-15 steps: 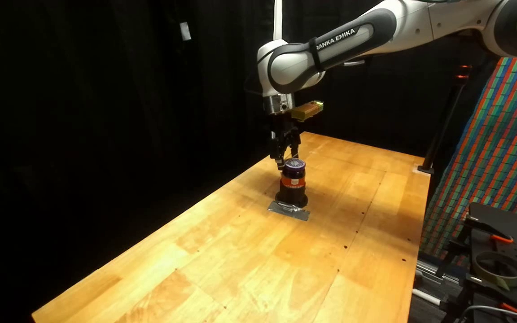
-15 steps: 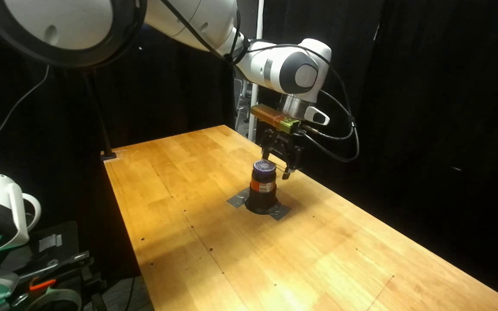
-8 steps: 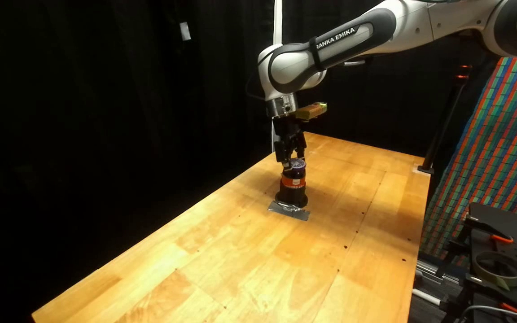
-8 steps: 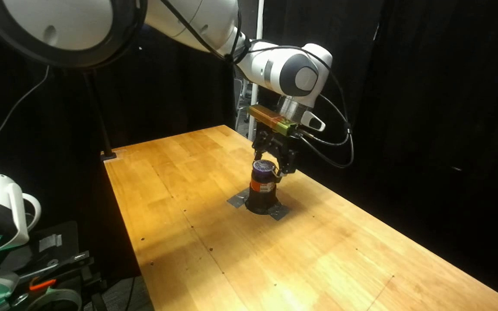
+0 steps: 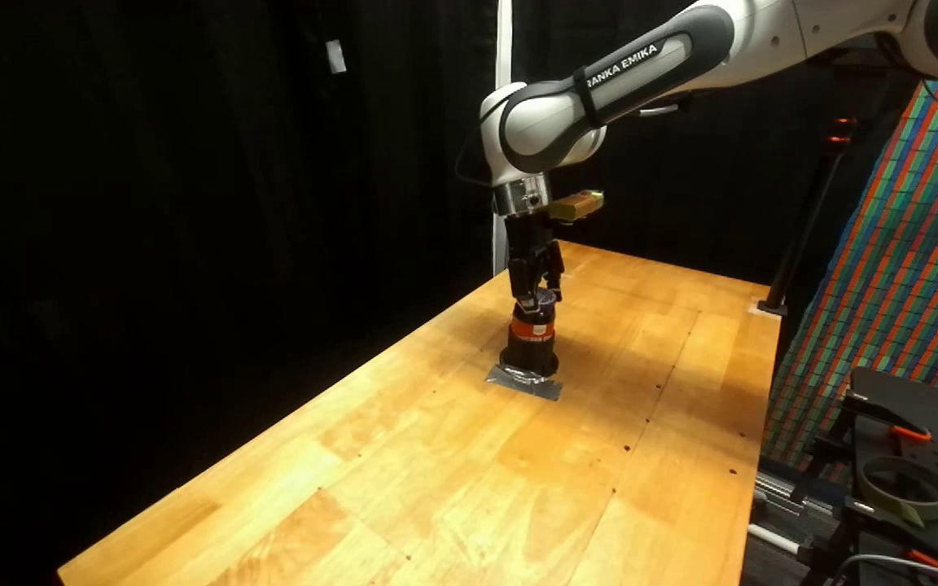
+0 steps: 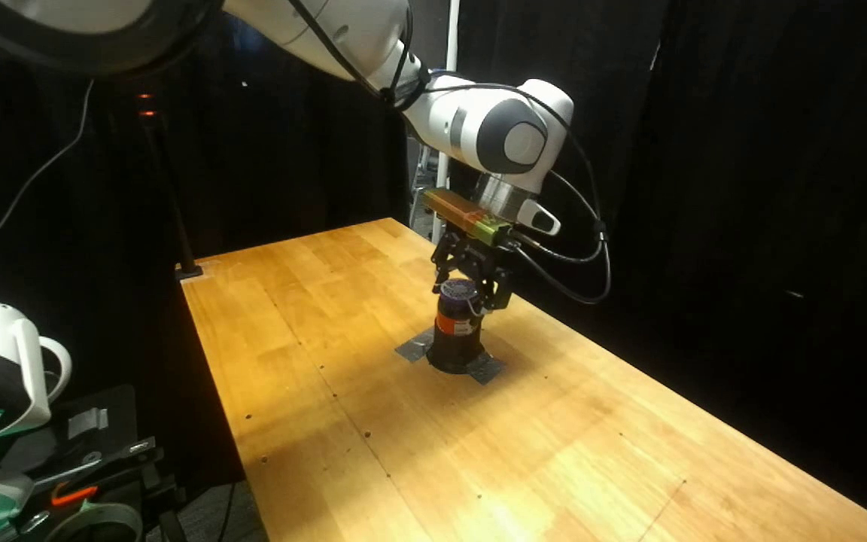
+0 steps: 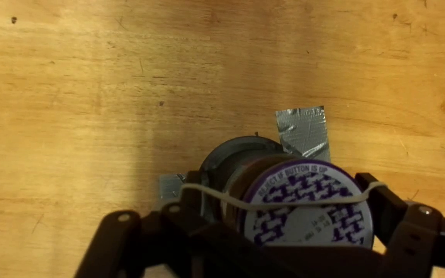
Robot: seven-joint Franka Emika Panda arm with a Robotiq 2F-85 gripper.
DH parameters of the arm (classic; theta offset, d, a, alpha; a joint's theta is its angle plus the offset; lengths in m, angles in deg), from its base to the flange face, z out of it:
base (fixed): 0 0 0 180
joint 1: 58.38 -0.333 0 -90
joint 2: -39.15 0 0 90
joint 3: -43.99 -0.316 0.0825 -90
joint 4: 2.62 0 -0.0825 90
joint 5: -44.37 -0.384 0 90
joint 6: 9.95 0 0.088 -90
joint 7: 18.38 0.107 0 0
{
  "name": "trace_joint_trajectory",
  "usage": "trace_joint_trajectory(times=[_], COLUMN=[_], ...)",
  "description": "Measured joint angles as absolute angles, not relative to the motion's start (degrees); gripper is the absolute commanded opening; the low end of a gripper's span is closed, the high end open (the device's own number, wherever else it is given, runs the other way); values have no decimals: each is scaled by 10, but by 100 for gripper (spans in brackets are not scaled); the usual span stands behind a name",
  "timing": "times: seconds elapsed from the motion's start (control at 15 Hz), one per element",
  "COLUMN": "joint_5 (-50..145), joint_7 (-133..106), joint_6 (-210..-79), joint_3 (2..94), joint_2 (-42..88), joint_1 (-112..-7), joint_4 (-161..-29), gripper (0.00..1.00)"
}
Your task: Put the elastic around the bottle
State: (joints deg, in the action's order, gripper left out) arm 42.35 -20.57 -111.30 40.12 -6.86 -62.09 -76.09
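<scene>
Wood makes the table (image 6: 629, 421) beneath the gripper (image 7: 284, 190), its fingers (image 7: 386, 208) wide apart, nothing clamped between. Just under or between the fingertips, the upright bottle (image 6: 457, 322) looks rigid and should need no grasp. The elastic (image 7: 276, 205), stretched from fingertip to fingertip across the bottle's top, seems light, springy, apt to slip; outward pressure inside its loop should hold it best.

Both exterior views look down aslant from well back, sharing the long honey-brown wooden desk (image 5: 453, 464) and the dark, cylindrical, orange-labelled bottle (image 6: 454, 325). In an exterior view the white-and-grey jointed arm (image 5: 640, 73) enters at upper right; in an exterior view the arm (image 6: 441, 120) enters at upper left. The wrist view faces steeply down from close above the bottle.
</scene>
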Motion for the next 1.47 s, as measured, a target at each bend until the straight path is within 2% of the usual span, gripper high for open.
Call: trace_joint_trajectory(times=[0.8,0.93,1.47], joint_5=[423,423,423], joint_7=[-217,-220,-240], joint_6=[-1308,-1350,-1578], joint_3=[401,401,397], joint_2=[54,71,148], joint_1=[-615,-613,-601], joint_4=[-1007,-1042,-1202], gripper=[100,72,11])
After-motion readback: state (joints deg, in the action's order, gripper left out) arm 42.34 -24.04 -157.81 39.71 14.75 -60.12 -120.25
